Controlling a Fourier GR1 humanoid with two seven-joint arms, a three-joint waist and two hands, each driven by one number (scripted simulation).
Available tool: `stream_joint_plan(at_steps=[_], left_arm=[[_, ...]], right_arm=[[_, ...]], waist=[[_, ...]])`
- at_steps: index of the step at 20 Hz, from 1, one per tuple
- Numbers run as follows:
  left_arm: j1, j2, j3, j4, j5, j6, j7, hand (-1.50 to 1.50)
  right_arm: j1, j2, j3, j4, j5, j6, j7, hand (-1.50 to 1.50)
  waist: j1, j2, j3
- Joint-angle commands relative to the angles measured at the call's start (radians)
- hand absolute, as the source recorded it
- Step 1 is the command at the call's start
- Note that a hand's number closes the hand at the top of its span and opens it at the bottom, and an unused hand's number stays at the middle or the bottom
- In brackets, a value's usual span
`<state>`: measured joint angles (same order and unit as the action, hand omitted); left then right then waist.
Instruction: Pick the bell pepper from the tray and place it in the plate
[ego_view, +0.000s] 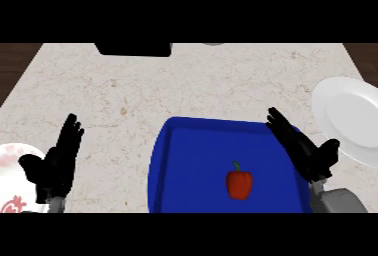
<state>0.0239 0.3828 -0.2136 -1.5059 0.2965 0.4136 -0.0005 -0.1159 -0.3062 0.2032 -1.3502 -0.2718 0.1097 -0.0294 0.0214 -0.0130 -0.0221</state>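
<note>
Pepper: your bell pepper (238, 184) is sitting upright-ish in the blue tray (177, 165), about midway between the tray's left and right rims, stem pointing at 12. Nothing's touching it.

Right hand: your right hand (304, 149) hangs over the tray's right rim, at about 2 o'clock from the pepper. Fingers are straight and spread, thumb out to the side, holding nothing. I'd guess it's parked there because it's the closer hand to both the pepper and the plate.

Left hand: your left hand (55, 161) is resting at 9 o'clock on the counter (184, 85), fingers up and relaxed, well apart from the tray. Not part of this job, looks like.

Plate: the white plate (347, 120) is at 3 o'clock, cut off by the view's right edge, just beside the tray's top right corner.

Room: you've got open tray floor all round the pepper, so coming down on it looks easy. Watch the tray's raised rim on the way out toward 2 o'clock.

Other stuff: a dark box (134, 48) at 12 and a patterned dish (15, 170) at 9, both out of your path.
</note>
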Motion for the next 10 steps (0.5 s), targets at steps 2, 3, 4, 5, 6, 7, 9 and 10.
stream_joint_plan(at_steps=[2,3,4,5,6,7,9,10], left_arm=[[-0.037,-0.021,-0.020,0.034,0.007,-0.014,0.080,0.00],[0.004,-0.029,-0.028,0.066,0.005,-0.030,0.031,0.00],[0.033,-0.018,-0.032,0.071,0.029,-0.062,0.056,0.00],[0.024,-0.016,-0.042,0.075,0.041,-0.067,0.109,0.00],[0.027,-0.038,-0.075,0.092,0.041,-0.078,0.124,0.00],[0.023,-0.038,-0.070,0.060,0.040,-0.076,0.095,0.00],[0.026,-0.032,-0.066,0.058,0.078,-0.118,0.128,0.00],[0.048,-0.044,-0.084,0.070,0.075,-0.129,0.115,0.00]], right_arm=[[-0.055,-0.057,-0.079,-0.136,0.037,-0.079,0.013,1.50],[-0.069,-0.070,-0.110,-0.190,0.057,-0.139,0.016,1.50],[-0.077,-0.096,-0.156,-0.205,0.064,-0.157,-0.024,1.50],[-0.113,-0.102,-0.185,-0.271,0.077,-0.217,0.004,1.50],[-0.131,-0.144,-0.228,-0.295,0.089,-0.222,-0.024,1.50],[-0.067,-0.395,-0.128,-0.155,0.386,-0.181,0.032,1.50],[-0.051,-0.228,-0.269,-0.203,0.347,-0.461,0.030,1.50],[0.016,-0.156,-0.259,-0.258,0.349,-0.523,-0.007,-1.50]], waist=[[-0.035,0.011,0.021],[-0.042,0.008,0.020],[-0.046,0.007,0.020],[-0.065,0.000,0.018],[-0.081,0.000,0.018],[-0.100,0.006,-0.018],[-0.091,0.001,0.017],[-0.092,0.000,0.019]])
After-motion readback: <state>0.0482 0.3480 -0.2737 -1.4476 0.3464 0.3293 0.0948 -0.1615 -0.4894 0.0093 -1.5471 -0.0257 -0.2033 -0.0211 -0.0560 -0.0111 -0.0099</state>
